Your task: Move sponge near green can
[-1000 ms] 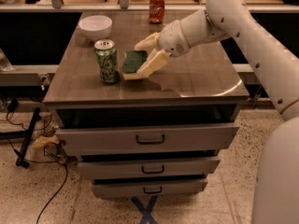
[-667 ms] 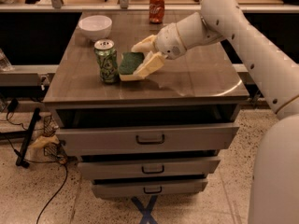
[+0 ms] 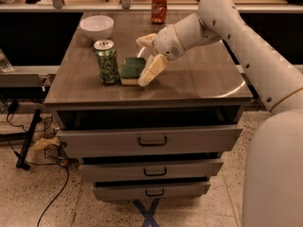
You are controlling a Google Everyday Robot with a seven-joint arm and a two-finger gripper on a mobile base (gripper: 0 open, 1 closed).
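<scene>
The gripper hangs low over the left-centre of the table top, on the end of the pale arm that reaches in from the right. Its 2 tan fingers are spread wide and clamp nothing. One points left, higher up and farther back. The other slants down toward the front, its tip near the table surface.

The sponge lies flat on the table, green scrub side up with the pale yellow body showing along its front edge. It sits just left of the lower finger, which crosses the sponge's right edge (whether the 2 actually touch cannot be told). The upper finger stands clear of it, above and behind. The sponge rests on the wood rather than in a grip.

Just left of the sponge stands the green can, upright, silver top up, with only a narrow gap between them. Behind the can, near the back left corner, sits a white bowl. A red can stands upright at the back edge, well apart from the rest.

Under the table top are 3 drawers, each with a dark handle. The top drawer is pulled slightly forward. Cables trail on the speckled floor at left, and a blue tape cross marks the floor in front.
</scene>
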